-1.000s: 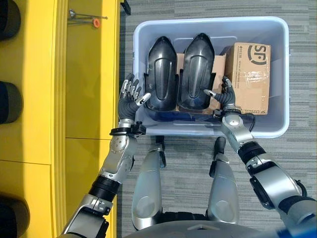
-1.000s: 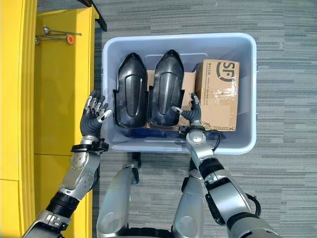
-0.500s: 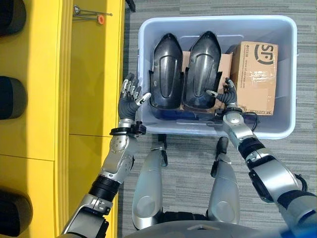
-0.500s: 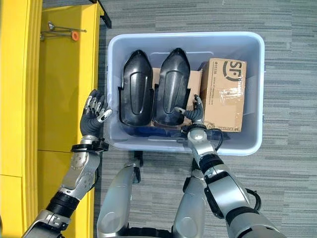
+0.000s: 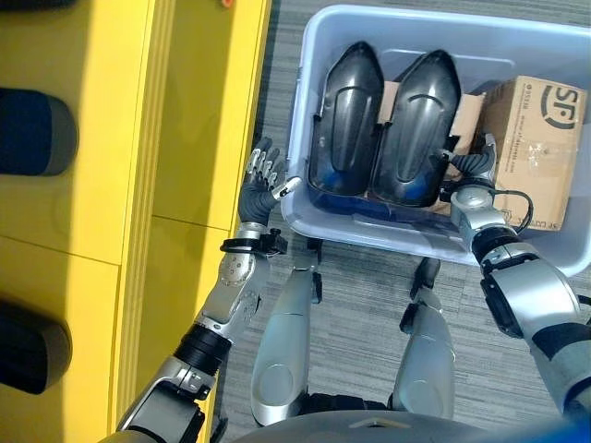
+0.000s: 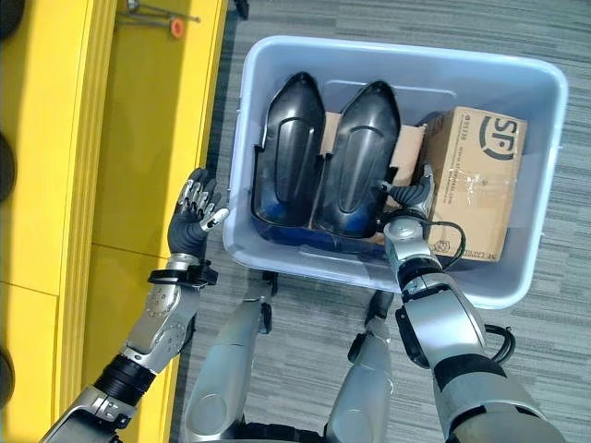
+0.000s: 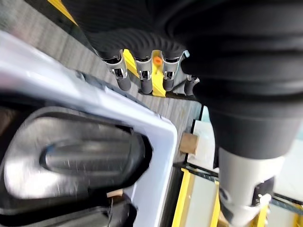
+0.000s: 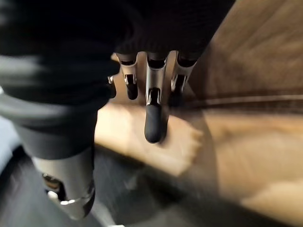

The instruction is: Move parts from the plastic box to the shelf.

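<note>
**Q:** Item one: hands. Position and condition?

**A:** My left hand [image 6: 191,224] is outside the plastic box [image 6: 251,97], just beside its left wall, palm toward it, fingers [image 7: 119,75] apart and relaxed, holding nothing. My right hand [image 6: 409,199] is inside the box, in the gap between the right-hand black shell and the cardboard carton [image 6: 478,183]; its fingers [image 8: 154,118] reach out straight over cardboard, loosely spread, clamped on nothing.

**Q:** Item two: box contents?

**A:** Two black moulded shell parts, side by side, long axis running away from me: left shell [image 6: 287,149], right shell [image 6: 359,157]. They rest on a flat piece of cardboard. The carton fills the right end of the box. All parts are in the box; nothing is lifted.

**Q:** Item three: destination?

**A:** The yellow shelf [image 6: 143,138] runs along my left, just beside the box. A dark rounded object [image 5: 35,132] lies on its outer level, possibly another part; I cannot tell.

**Q:** Step in hand?

**A:** I judge it the reach before the first grasp: one hand on each flank of the shells, neither closed.

**Q:** Next move calls for?

**A:** Probably closing the right hand alone on the right shell's near edge, with the left hand staying open outside the box. The surface looks smooth and curved, so an even squeeze seems wise.
</note>
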